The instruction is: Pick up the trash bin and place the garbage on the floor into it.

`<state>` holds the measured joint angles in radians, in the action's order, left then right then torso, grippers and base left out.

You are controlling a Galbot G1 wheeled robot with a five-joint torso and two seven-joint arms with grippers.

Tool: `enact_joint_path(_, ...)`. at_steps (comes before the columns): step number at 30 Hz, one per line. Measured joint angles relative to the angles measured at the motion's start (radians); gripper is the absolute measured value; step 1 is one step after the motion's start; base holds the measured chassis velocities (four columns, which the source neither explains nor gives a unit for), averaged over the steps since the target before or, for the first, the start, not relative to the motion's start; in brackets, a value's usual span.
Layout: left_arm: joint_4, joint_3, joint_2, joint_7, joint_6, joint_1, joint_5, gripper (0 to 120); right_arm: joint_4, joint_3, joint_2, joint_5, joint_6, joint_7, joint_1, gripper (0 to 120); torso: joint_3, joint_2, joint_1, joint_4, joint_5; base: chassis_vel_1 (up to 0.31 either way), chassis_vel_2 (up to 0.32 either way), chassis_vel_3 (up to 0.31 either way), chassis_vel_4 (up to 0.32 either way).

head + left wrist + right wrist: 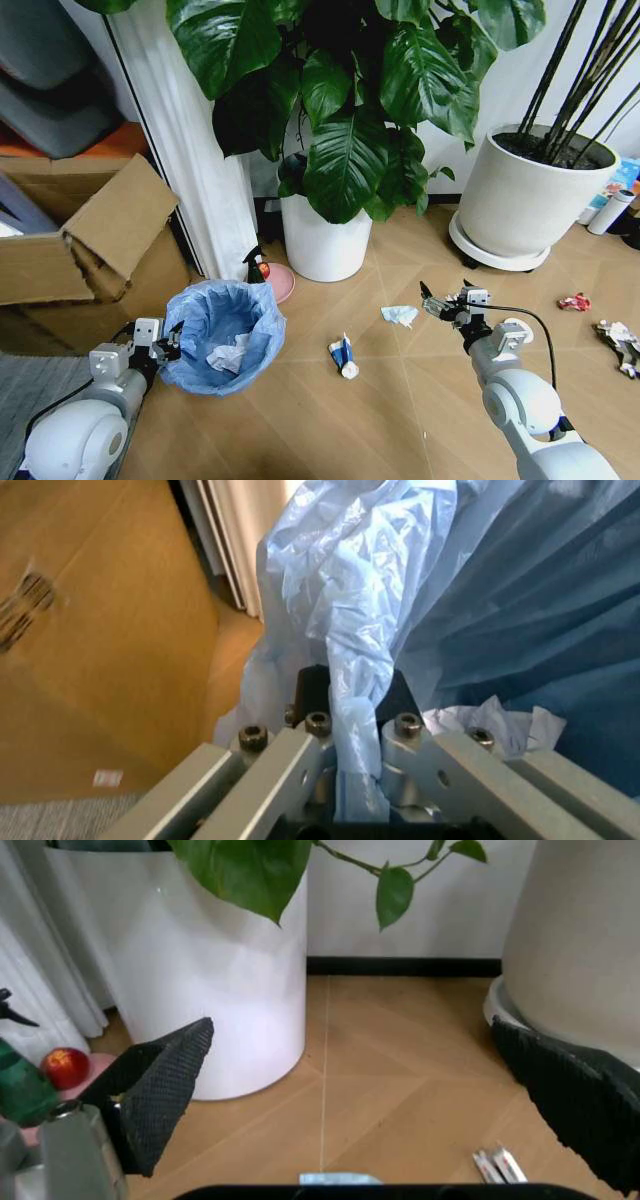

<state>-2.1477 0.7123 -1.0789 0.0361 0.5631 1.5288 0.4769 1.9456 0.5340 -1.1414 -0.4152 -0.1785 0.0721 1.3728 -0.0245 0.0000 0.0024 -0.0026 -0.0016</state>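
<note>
Bin (222, 335) is held up off the floor (400, 400) with the left gripper (352, 769) pinching its bag rim, so the wide-open right gripper (447, 303) should be dropping squarely over the paper wad (400, 316) just ahead, I'd say.

The floor (400, 400) under me is tan wood-look boards in a chevron pattern, and litter is strewn across it — a crumpled white paper wad (400, 316), a blue-white tube (343, 357), a red crumpled wrapper (574, 302) and a printed wrapper (620, 343) near my right edge. Two big white plant pots (322, 238) stand on it by the wall, the right one on a low round base — with a green spray bottle (257, 267) and a pink dish (280, 283) beside the left pot. My trash bin (222, 335), lined in light blue, is beside a cardboard box (90, 250) on my left.
</note>
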Motion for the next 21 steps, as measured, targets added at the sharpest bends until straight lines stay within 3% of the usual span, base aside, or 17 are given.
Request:
enact_joint_path(9, -0.019, 0.005, -0.008, 0.002, -0.002, 0.015, -0.005, 0, -0.016, -0.047, 0.013, 0.035, 0.019, -0.03, 0.019, 100, 0.0, 0.0, 0.0, 0.0, -0.0008, -0.129, 0.139, 0.138, -0.14)
enact_joint_path(15, -0.03, 0.017, -0.022, 0.008, -0.014, 0.035, -0.016, 0, -0.163, -0.232, 0.041, 0.034, 0.01, -0.053, -0.064, 100, 0.0, 0.0, 0.0, 0.0001, -0.0003, -0.012, 0.008, 0.004, -0.006)
enact_joint_path(21, -0.041, 0.03, -0.021, 0.013, -0.015, 0.046, -0.017, 0, -0.357, -0.415, 0.007, 0.036, -0.034, -0.06, -0.196, 100, 0.0, 0.0, 0.0, 0.0003, 0.0, 0.0, 0.0, 0.0, 0.0)
